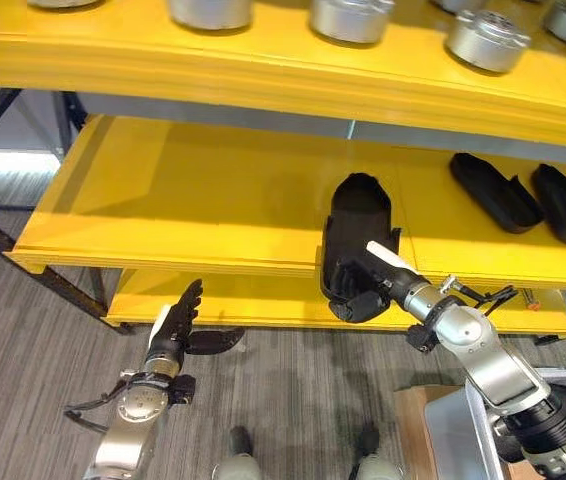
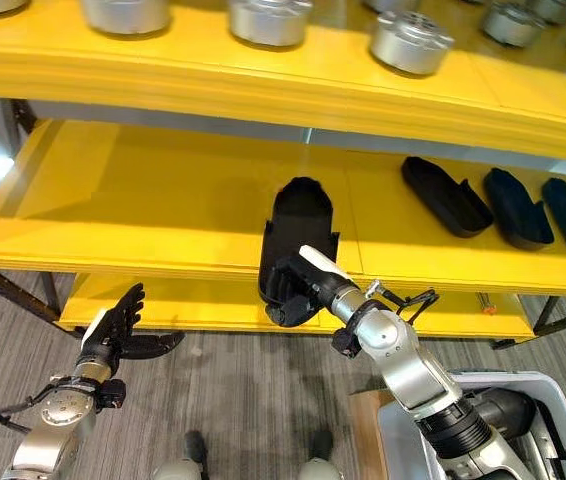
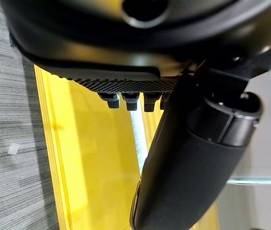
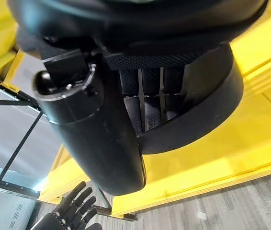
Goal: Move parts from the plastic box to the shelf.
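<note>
In the left eye view, the robot's right hand [image 1: 355, 290] curls its fingers and black thumb round the near end of a long black moulded plastic part [image 1: 359, 222]. The part is held above the middle board of the yellow shelf [image 1: 183, 200], its near end hanging over the front edge. Three more black moulded parts [image 1: 495, 192] lie on the same board to the right, well apart from it. Round silver metal cylinders [image 1: 487, 40] stand on the top board. The left hand [image 1: 178, 322] hovers low on the left, in front of the bottom board, fingers straight, thumb spread, holding nothing.

In the right eye view, the pale grey plastic box [image 2: 433, 425] sits at the near right, under the right arm.

The left wrist view shows straight fingertips [image 3: 126, 99] above the yellow board.

The right wrist view shows the fingers [image 4: 150, 96] inside the part's hollow, thumb outside its wall.
</note>
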`<state>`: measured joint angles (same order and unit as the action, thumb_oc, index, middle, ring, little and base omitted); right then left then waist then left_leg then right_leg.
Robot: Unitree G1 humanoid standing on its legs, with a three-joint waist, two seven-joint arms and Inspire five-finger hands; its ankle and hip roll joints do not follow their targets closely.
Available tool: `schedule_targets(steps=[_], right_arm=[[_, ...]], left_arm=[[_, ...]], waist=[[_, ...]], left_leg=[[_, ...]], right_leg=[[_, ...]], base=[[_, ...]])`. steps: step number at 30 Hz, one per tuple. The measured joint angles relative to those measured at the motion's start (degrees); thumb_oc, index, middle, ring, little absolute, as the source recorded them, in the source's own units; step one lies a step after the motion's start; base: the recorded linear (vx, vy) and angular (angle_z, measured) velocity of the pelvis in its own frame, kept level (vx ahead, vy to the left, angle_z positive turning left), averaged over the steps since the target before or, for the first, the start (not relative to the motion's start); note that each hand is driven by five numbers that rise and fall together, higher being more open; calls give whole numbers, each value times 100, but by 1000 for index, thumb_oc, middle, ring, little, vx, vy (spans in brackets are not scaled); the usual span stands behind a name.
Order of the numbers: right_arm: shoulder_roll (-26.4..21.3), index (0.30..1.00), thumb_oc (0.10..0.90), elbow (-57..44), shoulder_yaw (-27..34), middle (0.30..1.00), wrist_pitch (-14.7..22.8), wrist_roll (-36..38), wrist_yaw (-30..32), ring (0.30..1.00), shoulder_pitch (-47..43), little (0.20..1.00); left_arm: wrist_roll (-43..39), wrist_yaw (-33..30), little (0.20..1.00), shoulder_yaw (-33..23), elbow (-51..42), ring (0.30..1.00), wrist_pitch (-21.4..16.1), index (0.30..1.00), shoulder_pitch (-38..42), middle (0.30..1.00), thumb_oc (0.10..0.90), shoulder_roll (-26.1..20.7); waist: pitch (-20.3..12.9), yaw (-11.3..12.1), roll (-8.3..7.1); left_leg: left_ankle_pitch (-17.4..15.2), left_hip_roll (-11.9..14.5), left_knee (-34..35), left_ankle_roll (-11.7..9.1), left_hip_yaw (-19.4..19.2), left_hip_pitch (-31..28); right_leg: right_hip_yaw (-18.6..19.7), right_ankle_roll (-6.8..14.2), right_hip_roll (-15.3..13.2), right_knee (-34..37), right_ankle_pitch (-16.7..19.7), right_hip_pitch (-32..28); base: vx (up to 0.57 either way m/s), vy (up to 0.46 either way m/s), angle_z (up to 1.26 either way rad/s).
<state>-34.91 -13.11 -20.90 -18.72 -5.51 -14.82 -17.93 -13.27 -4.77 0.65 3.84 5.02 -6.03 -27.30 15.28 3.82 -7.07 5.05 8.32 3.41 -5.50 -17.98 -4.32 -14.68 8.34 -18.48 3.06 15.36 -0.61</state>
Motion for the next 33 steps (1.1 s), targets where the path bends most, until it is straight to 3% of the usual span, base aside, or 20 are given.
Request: schedule_targets(steps=[1,2,3,6,9,11,33], right_arm=[[-9,300,400,17,-27,300,10,-3,-15,300,-54,300],[-14,300,400,42,-33,300,1,-7,-20,300,-170,300],[-74,300,400,37,-34,300,-5,-9,-20,300,-214,300],[-392,300,400,37,-33,300,-55,-12,-27,300,-234,300],[-662,300,400,38,-12,300,-248,-14,-79,300,-233,300],[-647,300,400,18,7,300,-260,-14,-101,300,-233,300],[-582,300,400,-79,11,300,-257,-125,-344,300,-483,300]], left_arm=[[-5,-6,1000,-18,-2,1000,-7,1000,-26,1000,900,-9],[-11,-12,1000,-52,-4,1000,-8,1000,-103,1000,900,101],[-25,46,1000,-65,-7,1000,-7,1000,-144,1000,900,190],[-211,185,1000,-39,-94,1000,-9,1000,-216,1000,900,436],[-213,303,1000,-55,-237,1000,-11,1000,-229,1000,900,485],[-214,298,1000,-85,-237,1000,-11,1000,-230,1000,900,496],[-214,305,1000,-77,-229,1000,-10,1000,-425,1000,900,497]], waist=[[-14,122,-2],[-16,132,246],[-20,58,397],[-57,-12,627],[-56,-128,622],[-73,-117,593],[-315,-37,516]], left_leg=[[39,57,42,-126,-42,-61],[70,313,60,-143,-37,-24],[118,444,118,-154,6,-45],[114,663,120,-154,59,-87],[88,745,118,-361,146,-227],[87,731,118,-391,150,-231],[84,621,118,-378,237,-191]], right_leg=[[-145,188,115,140,-370,-72],[-128,123,392,189,-372,-49],[-142,57,535,187,-417,-59],[-143,-38,788,189,-483,-81],[-151,-65,867,192,-546,-229],[-131,-63,847,193,-548,-232],[-130,-61,749,192,-545,-240]], base=[[21,-169,-23],[28,-131,-25],[26,-60,-20],[57,-107,-12],[85,-103,4],[66,-46,2],[45,23,2]])
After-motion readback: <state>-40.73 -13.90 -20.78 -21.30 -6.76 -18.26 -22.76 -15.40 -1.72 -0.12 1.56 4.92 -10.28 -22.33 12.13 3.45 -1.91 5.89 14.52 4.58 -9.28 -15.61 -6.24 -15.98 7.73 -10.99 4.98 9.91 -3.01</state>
